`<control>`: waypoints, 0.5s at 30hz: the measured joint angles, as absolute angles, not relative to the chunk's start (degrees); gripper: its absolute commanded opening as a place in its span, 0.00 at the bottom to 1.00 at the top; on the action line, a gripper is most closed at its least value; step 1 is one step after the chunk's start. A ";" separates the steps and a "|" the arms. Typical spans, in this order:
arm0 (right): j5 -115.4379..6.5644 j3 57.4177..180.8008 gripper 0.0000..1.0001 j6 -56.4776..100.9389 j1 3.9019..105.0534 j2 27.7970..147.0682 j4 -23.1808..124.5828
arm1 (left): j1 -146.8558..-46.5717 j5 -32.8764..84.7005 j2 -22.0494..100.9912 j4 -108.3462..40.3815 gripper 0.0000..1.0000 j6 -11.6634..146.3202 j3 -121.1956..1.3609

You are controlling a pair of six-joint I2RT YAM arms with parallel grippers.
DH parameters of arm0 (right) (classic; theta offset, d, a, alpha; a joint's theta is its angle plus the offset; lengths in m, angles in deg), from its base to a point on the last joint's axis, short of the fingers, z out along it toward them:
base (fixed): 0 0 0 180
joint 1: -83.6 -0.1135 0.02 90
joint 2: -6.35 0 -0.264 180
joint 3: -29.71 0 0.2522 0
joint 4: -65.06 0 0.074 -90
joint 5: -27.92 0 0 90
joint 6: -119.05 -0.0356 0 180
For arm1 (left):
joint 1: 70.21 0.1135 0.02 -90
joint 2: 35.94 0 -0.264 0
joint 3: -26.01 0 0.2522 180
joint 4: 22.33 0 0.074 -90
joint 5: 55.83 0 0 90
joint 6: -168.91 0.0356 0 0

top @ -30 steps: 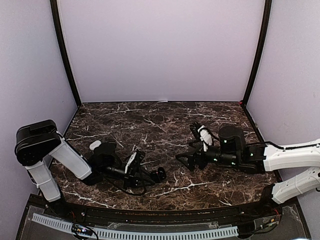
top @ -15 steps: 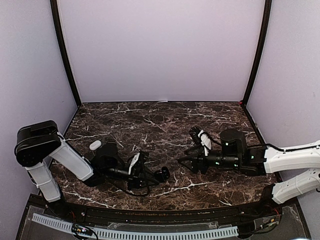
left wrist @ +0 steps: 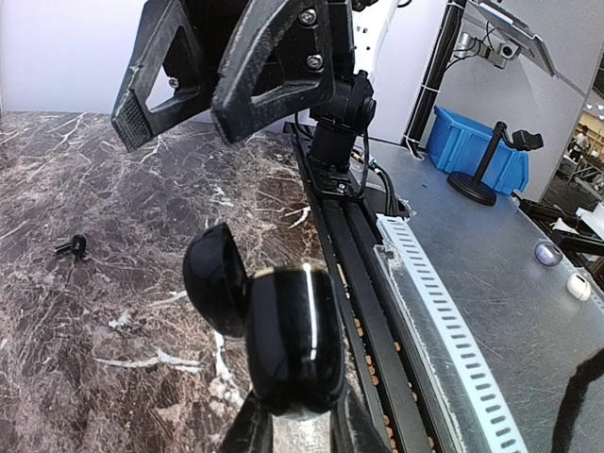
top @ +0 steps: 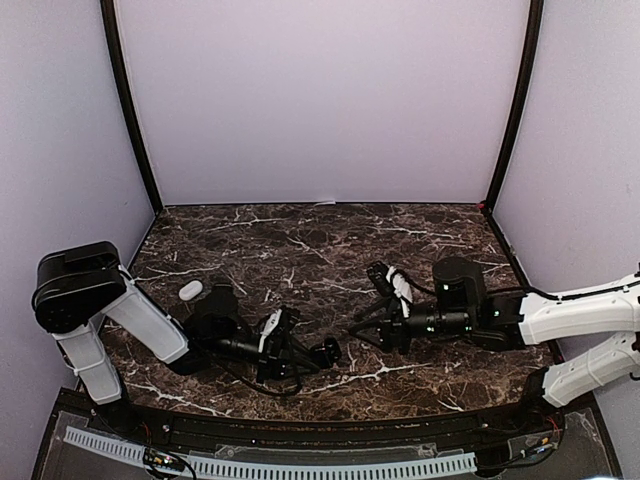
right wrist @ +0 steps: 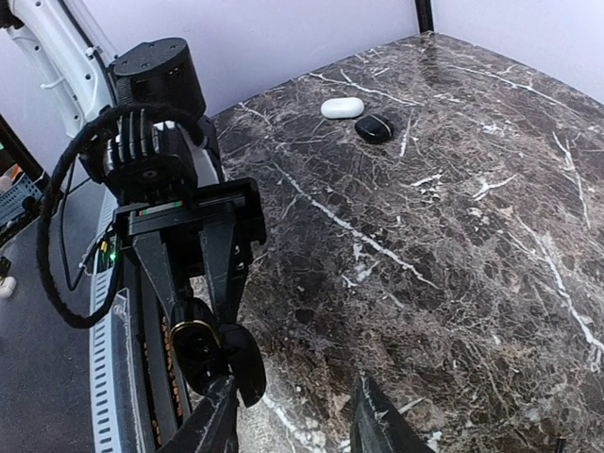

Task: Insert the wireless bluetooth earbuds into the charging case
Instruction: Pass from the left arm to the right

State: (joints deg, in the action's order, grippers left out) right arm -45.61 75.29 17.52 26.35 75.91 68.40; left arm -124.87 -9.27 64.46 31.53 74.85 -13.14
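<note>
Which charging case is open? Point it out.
The black case in the left gripper, lid flipped back; the white case and other black case lie shut.

Bottom edge cuts bases of left fingers and right fingers. Black earbud too small, shape unclear.

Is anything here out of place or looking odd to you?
One tiny black earbud lies alone on the marble table, well apart from the open black case that the left end effector holds. Otherwise nothing looks spilled or damaged.
</note>
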 measured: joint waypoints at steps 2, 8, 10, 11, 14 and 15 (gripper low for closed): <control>-43.73 75.29 0.42 17.62 26.37 75.98 68.60 | -124.91 -9.57 64.62 31.68 0.00 74.85 -13.14; -38.59 75.29 0.43 17.82 26.37 76.22 69.75 | -125.13 -11.52 65.36 34.30 0.00 74.72 -13.22; -37.15 75.31 0.42 17.82 26.37 76.83 70.15 | -125.15 -12.57 65.80 34.65 0.00 74.57 -13.64; -36.36 75.40 0.42 17.80 26.37 77.29 70.19 | -125.17 -13.11 66.04 35.00 0.00 74.39 -13.92; -35.05 75.51 0.43 17.80 26.37 78.27 70.26 | -125.22 -14.49 66.19 36.32 0.00 73.96 -14.10; -34.79 75.51 0.44 17.80 26.37 78.36 70.30 | -125.22 -14.84 66.19 36.86 0.00 73.74 -14.10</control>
